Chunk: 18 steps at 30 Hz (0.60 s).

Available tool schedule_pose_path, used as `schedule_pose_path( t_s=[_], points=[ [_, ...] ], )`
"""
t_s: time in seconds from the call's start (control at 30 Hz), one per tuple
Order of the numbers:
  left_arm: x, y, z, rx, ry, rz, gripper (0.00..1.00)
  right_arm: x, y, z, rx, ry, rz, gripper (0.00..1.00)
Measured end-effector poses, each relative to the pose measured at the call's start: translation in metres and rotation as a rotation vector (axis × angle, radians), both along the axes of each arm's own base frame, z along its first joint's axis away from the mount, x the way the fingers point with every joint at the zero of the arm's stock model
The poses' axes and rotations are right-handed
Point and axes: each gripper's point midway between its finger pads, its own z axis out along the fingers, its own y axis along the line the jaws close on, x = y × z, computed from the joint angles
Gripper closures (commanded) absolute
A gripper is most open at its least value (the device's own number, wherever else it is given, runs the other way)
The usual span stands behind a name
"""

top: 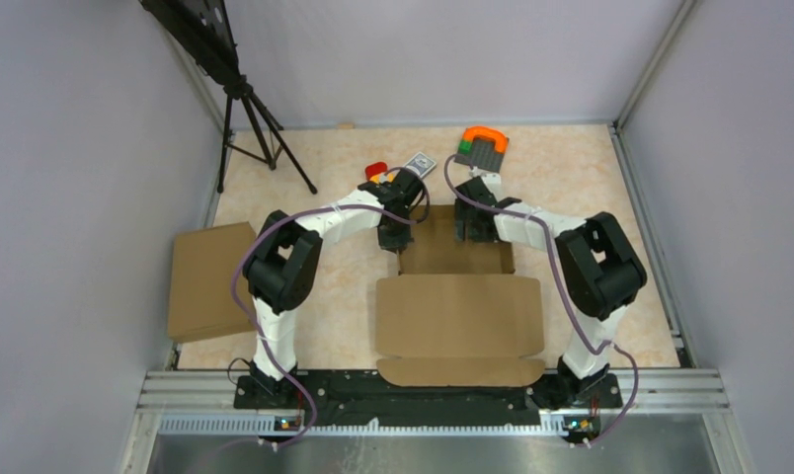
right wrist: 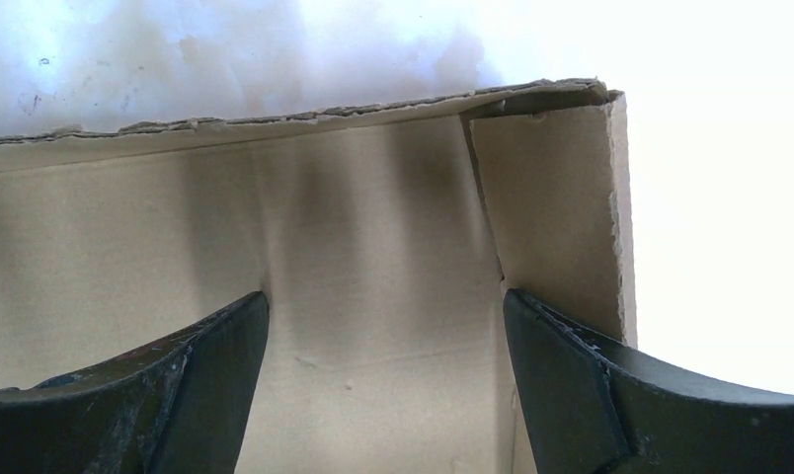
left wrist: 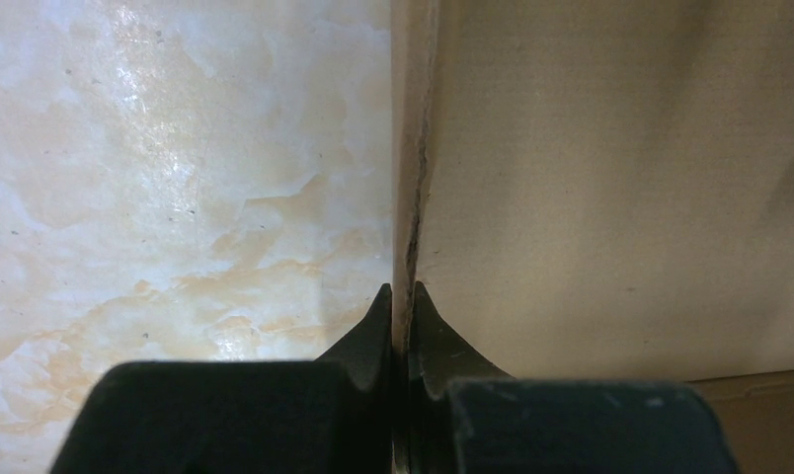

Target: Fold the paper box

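Brown paper box [top: 459,316]: centre of the table [top: 591,188], between the two arms. Near half lies flat, front flap toward the arm bases. Far half stands up as a shallow tray.
Left pincer [top: 397,244]: at the tray's left wall, fingers [left wrist: 373,326] pinched together on the wall's thin upright edge. Marbled table on one side of that edge, cardboard panel on the other.
Right pincer [top: 472,233]: jaws spread wide, gripping nothing. Tips sit inside the far part of the tray, close against an inner wall. Wrist view shows a folded-in corner tab just by the right finger [right wrist: 571,375]; the wall's top edge is ragged.
Other brown box [top: 210,281]: at the table's left edge, well apart from the paper box.
Orange-and-green block [top: 484,145]: beyond the tray, near the table's far edge.
Red object [top: 376,170]: just beyond the left arm's wrist, too small to identify.
Tripod [top: 250,118]: far-left corner.
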Motion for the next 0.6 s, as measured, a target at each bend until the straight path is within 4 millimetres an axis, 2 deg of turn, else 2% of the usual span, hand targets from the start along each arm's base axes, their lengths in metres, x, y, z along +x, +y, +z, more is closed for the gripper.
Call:
schedule_pose_path(
  t_s=[0.33, 0.6],
  points=[
    [-0.005, -0.001, 0.0, 0.0, 0.018, -0.008, 1.0, -0.011, 0.0, -0.003, 0.07, -0.004, 0.033, 0.15],
    [-0.008, 0.001, 0.001, 0.011, 0.031, -0.007, 1.0, -0.02, 0.014, -0.002, 0.144, 0.05, 0.149, 0.2]
  ],
)
